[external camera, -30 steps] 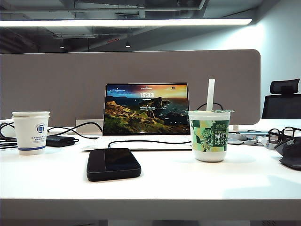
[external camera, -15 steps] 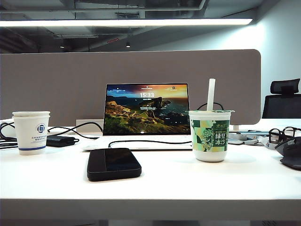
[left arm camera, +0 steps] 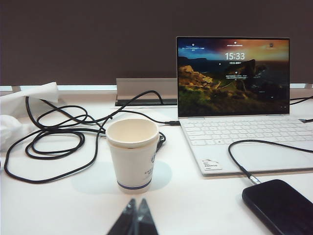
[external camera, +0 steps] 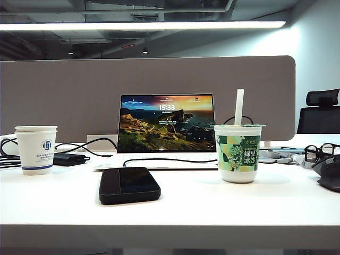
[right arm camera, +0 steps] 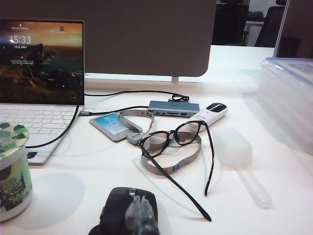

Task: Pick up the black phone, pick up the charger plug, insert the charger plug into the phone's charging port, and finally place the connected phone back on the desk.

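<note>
A: From the exterior view, where does the flat glossy black phone (external camera: 129, 185) lie?
B: Flat on the wide white counter (external camera: 212, 212), in front of the open white laptop (external camera: 166, 127). A thin black cable (external camera: 170, 159) runs along the laptop's front edge toward it. A white paper cup (external camera: 36, 149) stands well to the left, a green printed drink cup with a white straw (external camera: 238, 153) to the right. Neither hand shows here, and the counter's front strip is bare.

A: And the left wrist view?
B: The left hand (left arm camera: 136, 219) hovers low over the counter (left arm camera: 58, 205), fingers pressed together, holding nothing. The paper cup (left arm camera: 132, 154) stands just beyond it. The small silver charger plug (left arm camera: 254, 180) meets the phone's (left arm camera: 281, 205) corner; whether it is seated I cannot tell. Loops of black cable (left arm camera: 54, 142) lie beside the cup.

A: The right wrist view?
B: The right hand (right arm camera: 139, 214) is blurred, its fingers together and empty, over a black computer mouse (right arm camera: 122, 208). Black-framed glasses (right arm camera: 178, 142) on a grey lanyard (right arm camera: 168, 164) lie ahead, then a grey hub (right arm camera: 173, 107) and a white badge card (right arm camera: 111, 125). A clear plastic box (right arm camera: 288, 98) stands at the counter's (right arm camera: 230, 63) edge
</note>
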